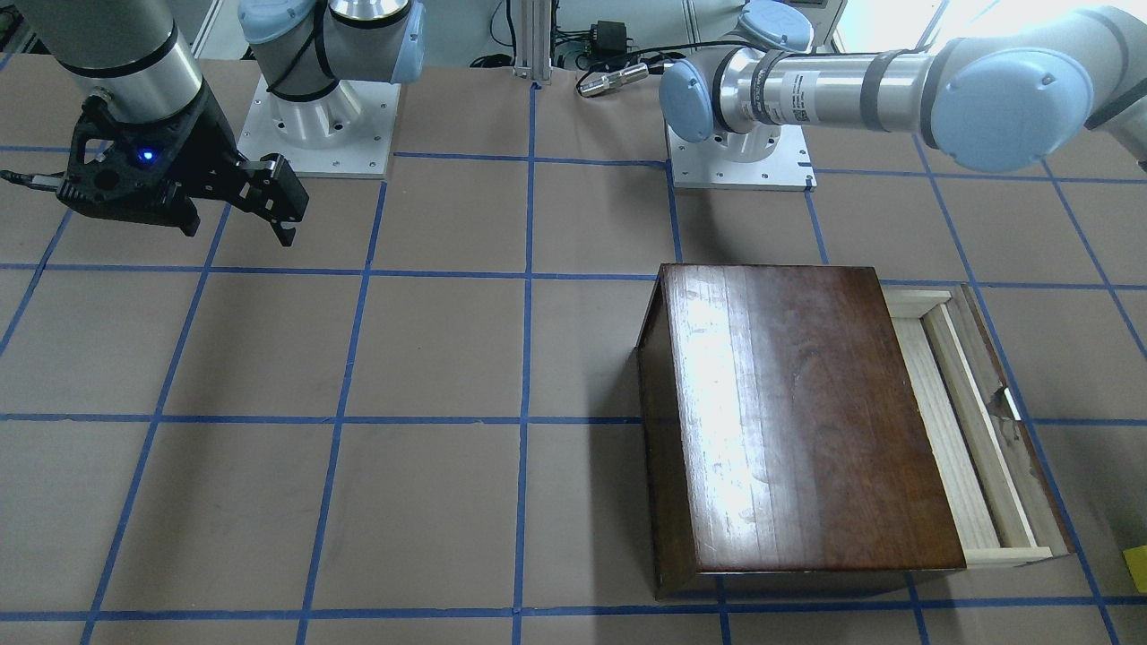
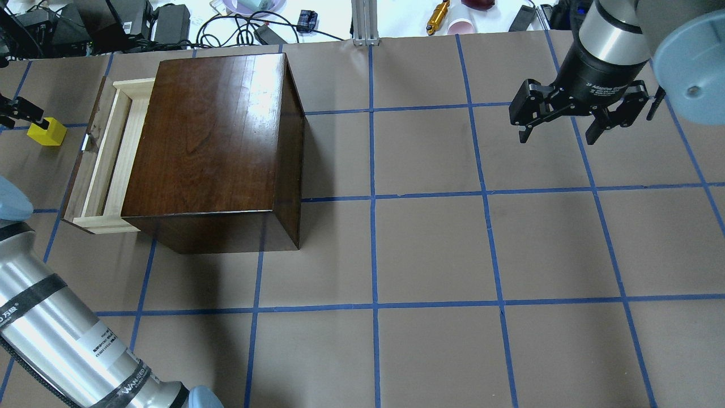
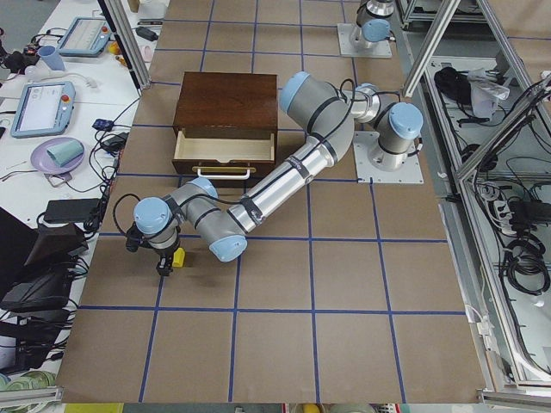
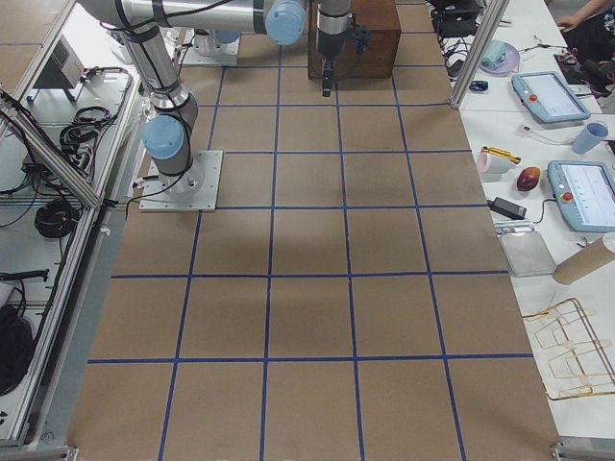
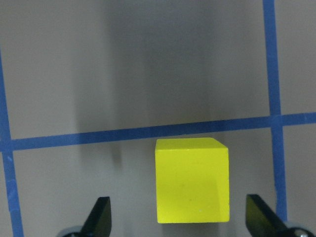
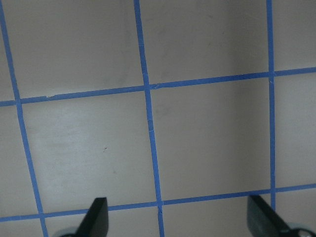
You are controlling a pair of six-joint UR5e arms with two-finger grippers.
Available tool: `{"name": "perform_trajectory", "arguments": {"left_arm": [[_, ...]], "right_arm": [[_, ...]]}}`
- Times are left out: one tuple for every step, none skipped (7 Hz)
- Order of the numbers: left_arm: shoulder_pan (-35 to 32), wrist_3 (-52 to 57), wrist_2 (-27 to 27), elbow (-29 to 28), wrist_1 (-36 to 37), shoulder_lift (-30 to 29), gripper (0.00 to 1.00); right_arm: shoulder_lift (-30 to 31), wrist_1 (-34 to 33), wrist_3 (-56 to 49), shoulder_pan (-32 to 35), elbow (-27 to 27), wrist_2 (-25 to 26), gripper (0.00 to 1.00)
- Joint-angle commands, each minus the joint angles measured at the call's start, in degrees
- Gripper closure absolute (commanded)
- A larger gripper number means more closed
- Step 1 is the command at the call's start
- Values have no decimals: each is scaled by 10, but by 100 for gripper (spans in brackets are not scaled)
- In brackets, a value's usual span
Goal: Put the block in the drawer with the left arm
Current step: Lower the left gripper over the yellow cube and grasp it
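Black fingertips (image 5: 102, 215) of the left gripper (image 5: 180, 217) stand wide on either side of the block (image 5: 192, 180), released, with a gap showing on each side. The yellow cube sits on the brown table (image 2: 430, 243) just short of a blue tape line (image 5: 98, 134), outside the drawer (image 2: 105, 164) and near its dark front panel (image 2: 76, 181). That panel and its handle (image 3: 222, 172) stand between the cube and the pale tray, which is pulled partway out of the glossy box (image 2: 209, 136). The left arm (image 3: 284, 176) stretches past the drawer's front corner. Well apart, the right gripper (image 2: 558, 136) hangs over bare table, fingers spread, holding nothing. Cables and adapters (image 2: 170, 20) crowd the table's far edge
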State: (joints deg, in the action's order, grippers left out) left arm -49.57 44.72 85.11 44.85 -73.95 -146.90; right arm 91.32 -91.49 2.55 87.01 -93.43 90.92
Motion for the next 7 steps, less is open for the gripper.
{"name": "perform_trajectory", "arguments": {"left_arm": [[0, -19, -17, -2, 0, -7, 5], [0, -19, -27, -9, 0, -9, 5], [0, -18, -27, -15, 1, -20, 5], [0, -17, -28, -19, 1, -24, 5], [0, -18, -28, -19, 1, -27, 5], [0, -17, -28, -19, 1, -28, 6], [0, -16, -28, -17, 1, -31, 12]], "right_arm": [[0, 0, 0, 0, 0, 0, 0], [0, 0, 0, 0, 0, 0, 0], [0, 0, 0, 0, 0, 0, 0], [0, 0, 0, 0, 0, 1, 0], [0, 0, 0, 0, 0, 0, 0], [0, 0, 0, 0, 0, 0, 0], [0, 0, 0, 0, 0, 0, 0]]}}
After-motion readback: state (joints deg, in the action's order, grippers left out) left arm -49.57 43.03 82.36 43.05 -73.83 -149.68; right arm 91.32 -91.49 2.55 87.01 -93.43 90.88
